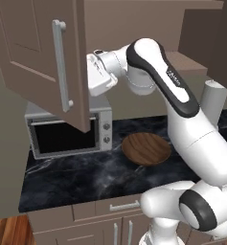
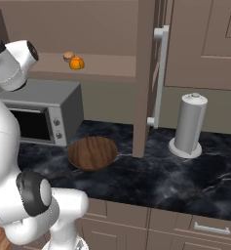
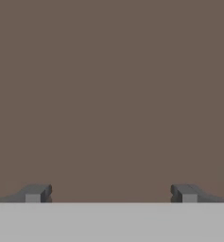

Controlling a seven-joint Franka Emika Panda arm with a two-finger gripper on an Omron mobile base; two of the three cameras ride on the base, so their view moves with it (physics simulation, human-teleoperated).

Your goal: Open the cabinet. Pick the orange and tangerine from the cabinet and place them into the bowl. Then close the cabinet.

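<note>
- Tool (image 3: pixel 111 193) spread wide, empty, facing plain brown panel.
- Cabinet (image 1: pixel 43 57) doors swung open; orange (image 2: pixel 77 63) and tangerine (image 2: pixel 68 56) on its shelf.
- Bowl (image 2: pixel 92 152) on tabletop (image 2: pixel 151 180), beside microwave (image 2: pixel 39 114).

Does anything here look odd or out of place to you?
Nothing looks spilled or broken. The one curious sight is the cabinet: both doors hang open over the counter, with two fruits on its shelf. The wooden bowl below holds nothing, and the claw is open near a brown cabinet panel.
</note>
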